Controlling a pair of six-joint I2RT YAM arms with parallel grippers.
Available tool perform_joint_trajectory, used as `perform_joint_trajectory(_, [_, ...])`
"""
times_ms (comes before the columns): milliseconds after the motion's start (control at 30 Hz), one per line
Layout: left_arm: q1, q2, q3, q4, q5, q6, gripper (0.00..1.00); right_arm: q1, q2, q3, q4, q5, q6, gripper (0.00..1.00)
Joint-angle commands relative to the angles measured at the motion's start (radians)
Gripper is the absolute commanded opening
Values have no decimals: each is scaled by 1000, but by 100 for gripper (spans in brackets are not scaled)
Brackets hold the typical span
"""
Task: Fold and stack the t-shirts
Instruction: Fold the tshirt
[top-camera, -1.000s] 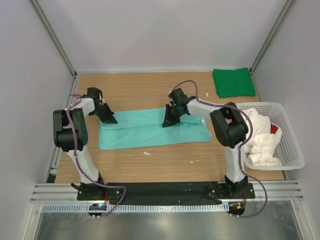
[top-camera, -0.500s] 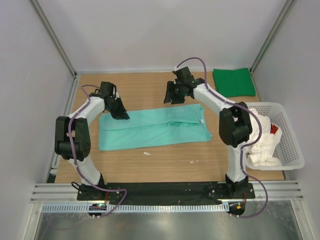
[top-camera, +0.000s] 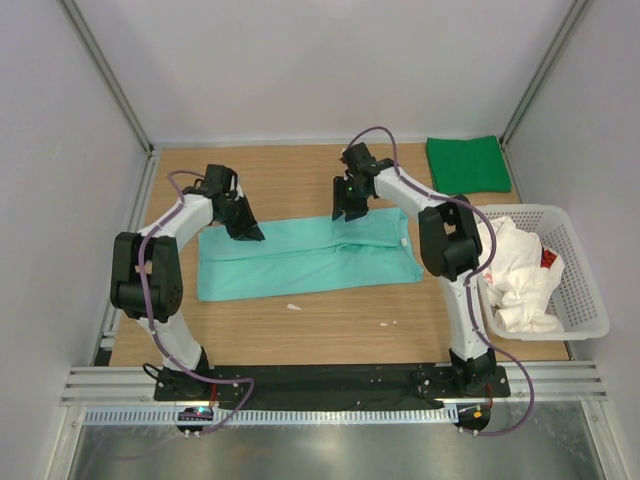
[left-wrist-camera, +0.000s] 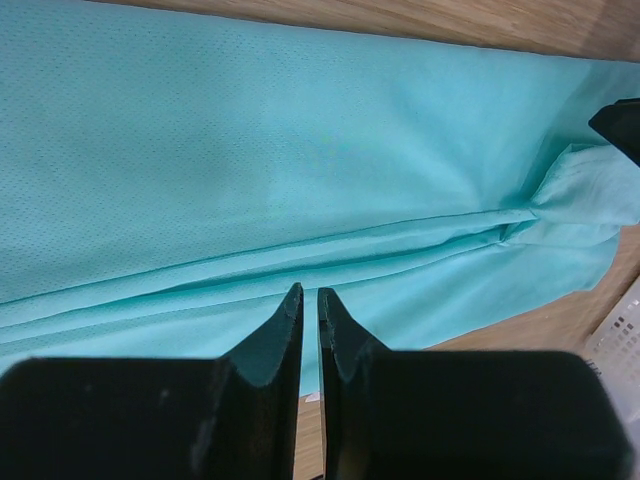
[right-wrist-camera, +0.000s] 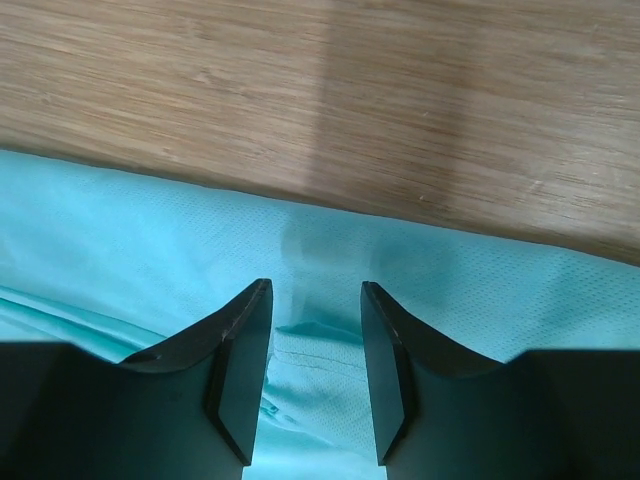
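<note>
Top external: dark green t-shirt (top-camera: 467, 164) folded at table's far right corner, mint-teal t-shirt (top-camera: 305, 256) half-folded mid-table, white t-shirt (top-camera: 520, 275) waiting in basket (top-camera: 590, 305); left gripper (top-camera: 247, 230) nearly closed, empty; right gripper (top-camera: 346, 211) parted, empty.

The work surface is a wooden table (top-camera: 300, 330) with a light grain. A mint-teal t-shirt (top-camera: 300, 262), folded into a long band, lies flat across its middle. A dark green t-shirt (top-camera: 467, 165), folded square, rests at the far right corner. A white lattice basket (top-camera: 580, 290) stands at the right edge. Two small pale scraps (top-camera: 293, 307) lie near the teal shirt's near edge.
</note>
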Motion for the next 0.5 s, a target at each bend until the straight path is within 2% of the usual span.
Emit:
perform_joint_trajectory(0, [-1,5,-2,22,27,6,11,6,-53,-21,-2,-25,3,46])
perform_joint_trajectory(467, [-1,9,-5,15,21,23,10,14,-220,-213,18,-103,46,43])
